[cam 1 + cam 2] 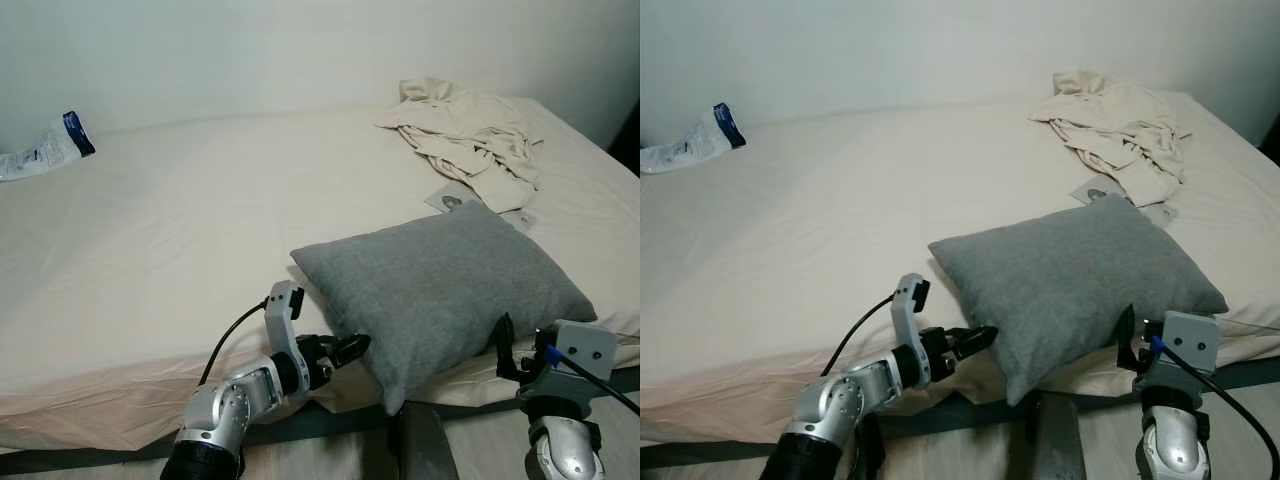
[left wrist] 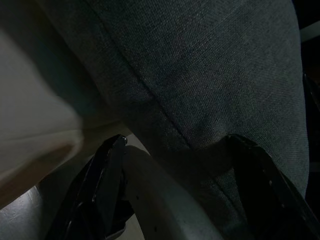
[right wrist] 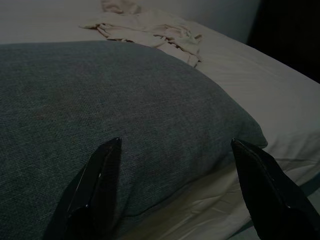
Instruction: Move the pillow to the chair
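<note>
1. I see the grey pillow [image 1: 445, 285] lying at the bed's [image 1: 180, 230] near edge, right of centre.
2. My left gripper [image 1: 345, 352] is spread wide against its near-left corner.
3. My right gripper [image 3: 175, 165] is spread wide at its near-right edge.
4. Crumpled cloth [image 1: 470, 135] lies far right.

Both arms were silver metal with rounded joints and black sleeving near the base. Each carried a pale grey bracket at the wrist, fed by a black cable. The left gripper [image 1: 352, 349] and right gripper [image 3: 177, 150] had long, glossy black fingers.
</note>
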You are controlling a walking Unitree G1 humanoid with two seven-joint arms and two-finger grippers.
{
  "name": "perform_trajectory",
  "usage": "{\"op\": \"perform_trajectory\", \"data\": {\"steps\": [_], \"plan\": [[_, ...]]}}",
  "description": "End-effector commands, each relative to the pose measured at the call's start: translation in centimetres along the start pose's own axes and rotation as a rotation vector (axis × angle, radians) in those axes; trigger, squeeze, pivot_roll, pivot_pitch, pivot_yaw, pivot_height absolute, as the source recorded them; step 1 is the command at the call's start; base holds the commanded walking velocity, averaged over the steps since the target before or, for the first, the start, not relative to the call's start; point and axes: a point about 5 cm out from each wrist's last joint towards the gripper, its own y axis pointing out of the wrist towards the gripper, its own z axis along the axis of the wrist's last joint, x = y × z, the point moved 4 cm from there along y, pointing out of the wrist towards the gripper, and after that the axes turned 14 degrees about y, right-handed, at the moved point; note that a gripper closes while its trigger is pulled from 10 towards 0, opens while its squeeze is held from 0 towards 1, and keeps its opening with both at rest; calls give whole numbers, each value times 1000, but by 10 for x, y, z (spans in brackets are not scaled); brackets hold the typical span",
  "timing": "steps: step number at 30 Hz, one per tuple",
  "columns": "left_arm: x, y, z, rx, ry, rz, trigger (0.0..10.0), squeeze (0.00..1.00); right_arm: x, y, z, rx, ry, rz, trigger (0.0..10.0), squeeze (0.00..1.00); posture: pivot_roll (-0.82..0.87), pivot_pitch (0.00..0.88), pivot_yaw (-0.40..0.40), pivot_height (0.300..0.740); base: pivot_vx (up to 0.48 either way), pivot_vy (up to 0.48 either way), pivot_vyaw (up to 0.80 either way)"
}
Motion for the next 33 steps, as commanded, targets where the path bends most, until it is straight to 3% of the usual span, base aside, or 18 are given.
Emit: {"op": "perform_trajectory", "data": {"steps": [1, 3, 4, 9, 10, 11, 12, 14, 21, 22, 23, 24, 33], "plan": [[-3, 0, -9, -33, -23, 18, 10000, 396, -2, -2, -9, -35, 14, -4, 10000, 0, -18, 151, 40, 540, 0, 0, 0], [-2, 1, -9, -32, -30, 13, 10000, 396, -3, -2, -9, -36, 16, -3, 10000, 0, -19, 150, 41, 540, 0, 0, 0], [1, 4, -9, -33, -45, 4, 10000, 1000, -5, -2, -9, -37, 18, 4, 10000, 0, -18, 150, 43, 540, 0, 0, 0], [1, 12, -9, -45, -70, 31, 10000, 1000, -6, -2, -11, -42, 23, 6, 10000, 0, -20, 153, 47, 540, 0, 0, 0], [2, 15, -8, -35, -128, 34, 10000, 1000, -7, -2, -11, -43, 25, 7, 10000, 0, -21, 153, 49, 540, 0, 0, 0], [2, 17, -6, -27, -168, 33, 10000, 0, -7, -2, -11, -44, 27, 8, 10000, 0, -22, 155, 50, 540, 0, 0, 0], [2, 17, -6, -27, -168, 33, 10000, 0, -7, -2, -11, -44, 27, 8, 10000, 0, -22, 155, 50, 540, 0, 0, 0], [10, 21, 4, 23, -312, -25, 10000, 0, -10, -4, -13, -51, 33, 15, 10000, 0, -18, 158, 53, 540, 0, 0, 0], [19, 23, 13, 54, -388, -93, 10000, 0, -12, -5, -15, -56, 35, 17, 10000, 0, -23, 159, 57, 540, 0, 0, 0], [21, 24, 13, 55, -395, -101, 10000, 239, -12, -6, -15, -57, 35, 18, 10000, 0, -24, 161, 56, 540, 0, 0, 0], [21, 24, 13, 55, -395, -101, 10000, 239, -12, -6, -15, -57, 35, 18, 10000, 0, -24, 161, 56, 540, 0, 0, 0], [21, 25, 11, 45, -380, -101, 10000, 1000, -12, -6, -15, -58, 32, 18, 10000, 0, -23, 165, 57, 540, 0, 0, 0], [23, 32, 8, 7, -312, -42, 10000, 1000, -11, -4, -14, -53, 34, 10, 10000, 0, -21, 171, 57, 540, 0, 0, 0]]}}
